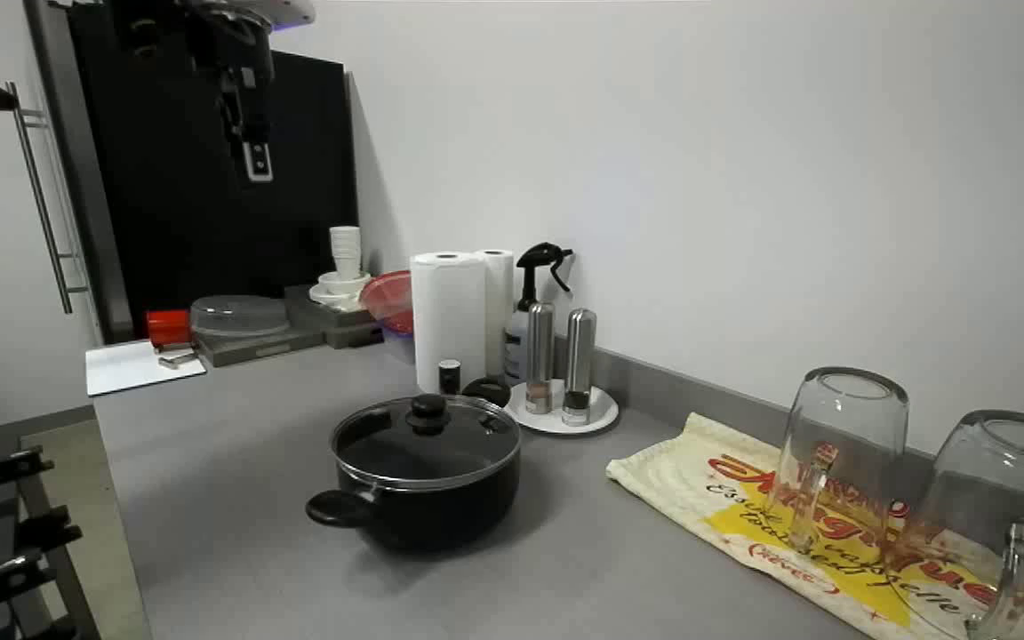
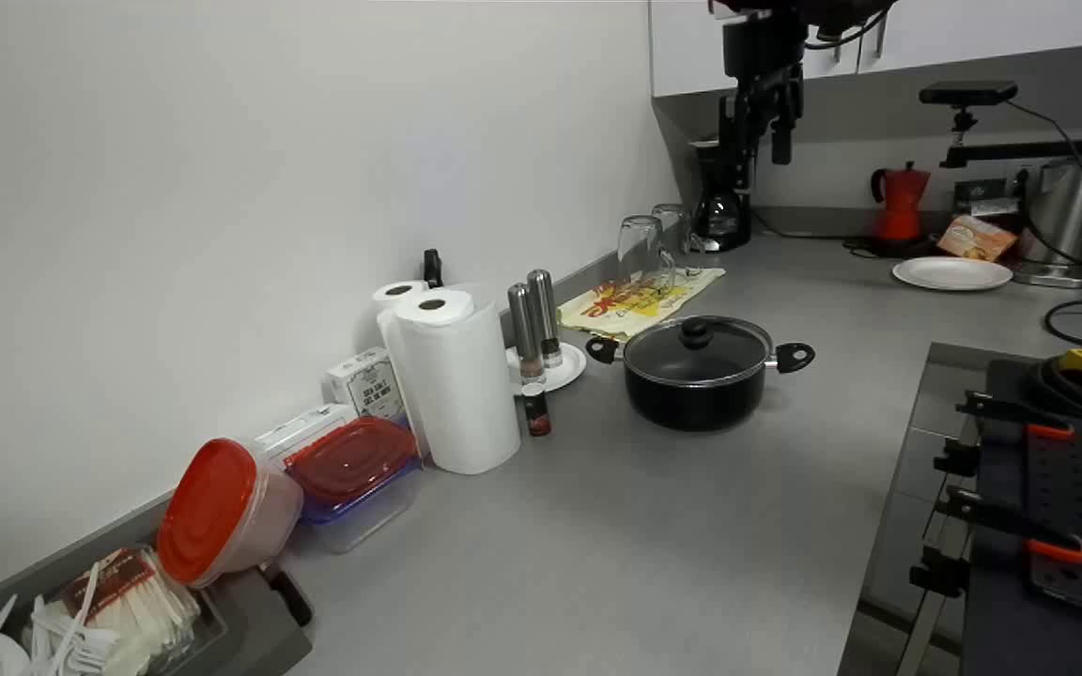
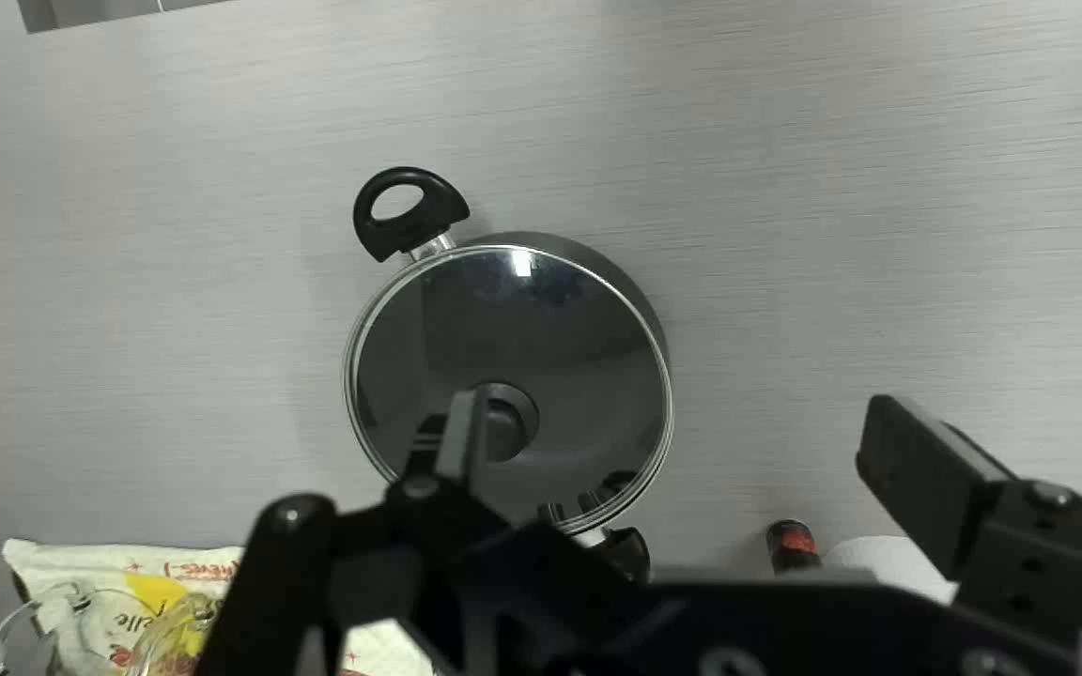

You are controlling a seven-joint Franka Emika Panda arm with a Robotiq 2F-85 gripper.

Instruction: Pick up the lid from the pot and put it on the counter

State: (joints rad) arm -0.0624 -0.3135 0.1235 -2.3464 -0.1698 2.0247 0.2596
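- Reaching for the small round black knob (image 1: 428, 406) looks to be the step in hand; the transparent round lid with a silvery rim (image 2: 701, 362) sits flat on the low, wide black pot (image 2: 696, 402), which stands between the wall-side edge and the front edge of the smooth matte grey worktop (image 2: 616, 545).
- The black two-fingered gripper (image 3: 677, 413) hangs well above the lid, its fingers (image 3: 926, 479) spread wide apart with nothing between them.
- In the wrist view one finger covers part of the knob, and in both exterior views the gripper appears offset from it toward the front edge; a correction toward the wall-side edge, before going down, seems called for.
- The descent should go straight and slow, one finger either side of the knob, stopping before the tips meet the lid and slide it.
- A firm, centred squeeze probably suits the round knob; off-centre, the lid may tip.
- Lifted level, it best comes down flat nearer the front edge, away from the upturned clear glass mugs (image 1: 841, 418) by the wall-side edge.
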